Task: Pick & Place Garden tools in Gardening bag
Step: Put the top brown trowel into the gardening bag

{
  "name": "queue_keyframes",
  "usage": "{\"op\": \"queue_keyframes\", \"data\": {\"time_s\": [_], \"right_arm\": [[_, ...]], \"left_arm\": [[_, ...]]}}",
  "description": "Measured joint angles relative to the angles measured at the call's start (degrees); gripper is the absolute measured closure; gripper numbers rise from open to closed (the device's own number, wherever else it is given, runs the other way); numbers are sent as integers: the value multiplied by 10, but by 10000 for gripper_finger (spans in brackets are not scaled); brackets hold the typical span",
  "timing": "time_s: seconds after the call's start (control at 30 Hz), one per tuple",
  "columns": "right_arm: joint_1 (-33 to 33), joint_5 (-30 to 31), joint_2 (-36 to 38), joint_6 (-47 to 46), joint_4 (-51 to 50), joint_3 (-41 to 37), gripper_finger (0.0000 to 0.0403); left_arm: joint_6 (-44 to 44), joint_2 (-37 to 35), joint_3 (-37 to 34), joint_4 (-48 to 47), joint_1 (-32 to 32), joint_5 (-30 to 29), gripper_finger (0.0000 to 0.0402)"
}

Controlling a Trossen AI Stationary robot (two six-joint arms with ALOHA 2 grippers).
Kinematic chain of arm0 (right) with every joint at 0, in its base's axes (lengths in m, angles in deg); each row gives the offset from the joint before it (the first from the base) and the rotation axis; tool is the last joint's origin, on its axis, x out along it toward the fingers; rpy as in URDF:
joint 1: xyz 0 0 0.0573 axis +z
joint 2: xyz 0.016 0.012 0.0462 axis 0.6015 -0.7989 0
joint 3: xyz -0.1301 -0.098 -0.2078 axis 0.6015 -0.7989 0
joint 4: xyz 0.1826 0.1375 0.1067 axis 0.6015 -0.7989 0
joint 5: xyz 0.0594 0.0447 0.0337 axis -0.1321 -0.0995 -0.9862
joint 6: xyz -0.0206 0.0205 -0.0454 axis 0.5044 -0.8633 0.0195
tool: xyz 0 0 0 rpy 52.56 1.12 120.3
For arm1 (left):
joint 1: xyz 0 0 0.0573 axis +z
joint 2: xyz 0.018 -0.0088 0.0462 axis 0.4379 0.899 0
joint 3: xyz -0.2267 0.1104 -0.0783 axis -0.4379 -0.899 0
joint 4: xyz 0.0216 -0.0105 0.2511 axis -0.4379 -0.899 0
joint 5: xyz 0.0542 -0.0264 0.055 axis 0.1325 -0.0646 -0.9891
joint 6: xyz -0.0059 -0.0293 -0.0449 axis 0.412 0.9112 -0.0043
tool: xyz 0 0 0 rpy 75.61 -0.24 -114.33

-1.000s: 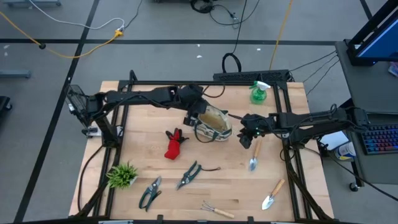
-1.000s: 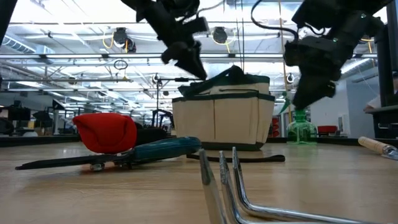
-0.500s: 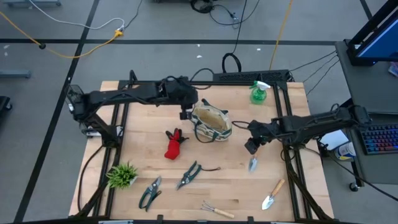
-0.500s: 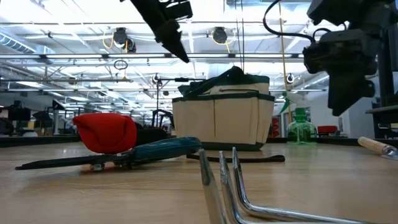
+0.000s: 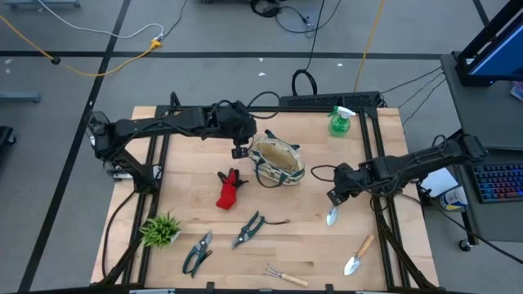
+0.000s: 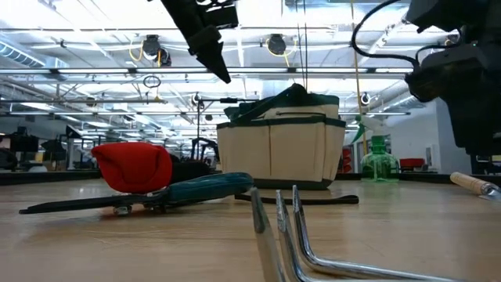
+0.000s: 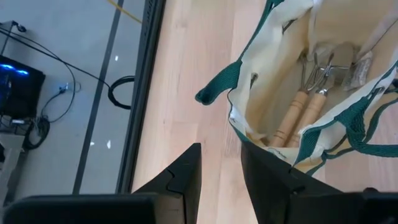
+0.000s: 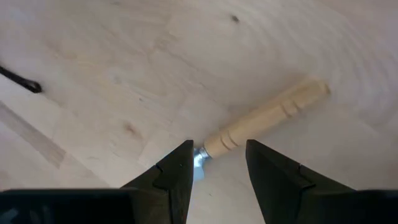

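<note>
While no writing reads, right gripper (image 8: 217,163) gapes over trowel (image 8: 264,121); left gripper (image 7: 221,165) likewise apart.

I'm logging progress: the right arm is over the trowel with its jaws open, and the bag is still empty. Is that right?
Not quite. The bag is not empty: the left wrist view shows wooden-handled tools already inside it. The rest holds: the right gripper is over the trowel with open jaws.

no readable text, no labels, no brand marks, no numbers, no signs on anything
</note>
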Motion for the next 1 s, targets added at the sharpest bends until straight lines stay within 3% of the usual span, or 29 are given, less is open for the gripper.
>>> {"op": "queue_keyframes", "data": {"time_s": [0.27, 0.47, 0.8, 1.0], "right_arm": [[1, -31, 0, -49, 37, -80, 259], [1, -31, 6, -34, 142, -129, 259], [1, -28, 61, -23, 159, -131, 259], [1, 25, 84, 35, 168, -131, 259]], "left_arm": [[0, 0, 0, -4, 0, 0, 284], [-3, 0, 0, -3, 0, 0, 284], [-6, 0, 0, -3, 0, 0, 284], [-6, 1, 0, -2, 0, 0, 284]]}}
